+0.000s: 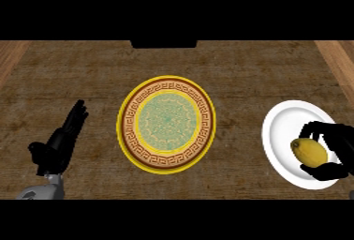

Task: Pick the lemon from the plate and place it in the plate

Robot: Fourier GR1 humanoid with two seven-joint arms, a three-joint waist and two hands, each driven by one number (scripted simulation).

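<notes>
Starting at the near edge, the left hand showed at the left of the wooden counter, fingers straight and together, pointing far and a little right, holding nothing. Bare wood lay between it and the patterned plate, and more bare wood ran from both out to the far edge.

At the near right the right hand came in from the right edge of the view, its fingers and thumb curled round the lemon. The fingers sat over the lemon's far end and the thumb under its near end. The lemon was yellow and oval, its long axis running near to far, with a small nub at the far tip. It showed over the middle of the white plate; whether it touched the plate or hung just above it could not be told. The white plate was plain, and its right rim was partly hidden by the right hand.

A strip of bare counter separated the white plate from the patterned one, which sat in the middle. That plate had a yellow rim, a brown key-pattern band and a pale green centre, with nothing on it. Beyond, at the far edge, a dark block stood in line with the patterned plate, well apart from it.
</notes>
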